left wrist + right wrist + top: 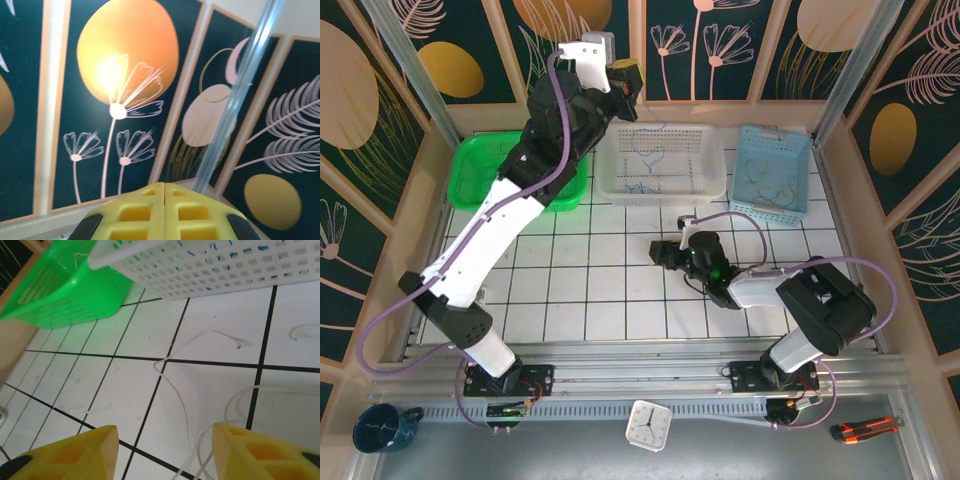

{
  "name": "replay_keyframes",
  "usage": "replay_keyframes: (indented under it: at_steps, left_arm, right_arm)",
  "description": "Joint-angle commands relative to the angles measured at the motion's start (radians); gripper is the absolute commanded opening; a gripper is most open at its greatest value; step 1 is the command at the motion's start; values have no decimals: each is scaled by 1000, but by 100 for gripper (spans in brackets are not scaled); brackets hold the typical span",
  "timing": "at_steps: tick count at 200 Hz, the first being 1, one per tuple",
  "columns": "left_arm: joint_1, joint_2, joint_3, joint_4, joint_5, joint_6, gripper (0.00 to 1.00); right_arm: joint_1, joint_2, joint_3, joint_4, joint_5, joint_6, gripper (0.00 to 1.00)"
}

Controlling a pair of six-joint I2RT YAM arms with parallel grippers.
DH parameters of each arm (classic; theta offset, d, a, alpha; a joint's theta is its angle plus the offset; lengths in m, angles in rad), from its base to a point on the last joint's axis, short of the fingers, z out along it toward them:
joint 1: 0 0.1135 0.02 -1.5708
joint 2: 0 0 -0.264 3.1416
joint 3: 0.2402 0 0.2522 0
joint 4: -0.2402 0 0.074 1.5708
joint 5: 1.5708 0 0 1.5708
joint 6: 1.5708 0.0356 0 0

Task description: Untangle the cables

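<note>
The green basket (470, 172) is being partly hidden by the left arm (515, 220) in the top view, while the white cables (172, 389) are being cut off by the lower edge of the right wrist view.

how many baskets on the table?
3, all along the far edge: green basket at left, white basket in the middle, blue basket at right. None seems hidden.

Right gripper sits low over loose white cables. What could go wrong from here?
The white cable lies thin and flat on the table ahead of the open right gripper, so closing may miss it. A second cable loops close by; lifting one might drag both.
</note>
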Motion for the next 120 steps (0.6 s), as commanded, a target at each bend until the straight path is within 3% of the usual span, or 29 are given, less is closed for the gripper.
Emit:
replay_keyframes:
  at_steps: [1,62,120]
  left_arm:
    - [24,55,67,33,-32,39,0]
    - [68,255,161,17,-85,85,0]
    - [98,433,181,43,-74,82,0]
  right_arm:
    - [5,-66,-8,-56,-4,5,53]
    - [-15,-231,52,-272,56,-8,55]
    - [-136,-401,59,-442,33,42,56]
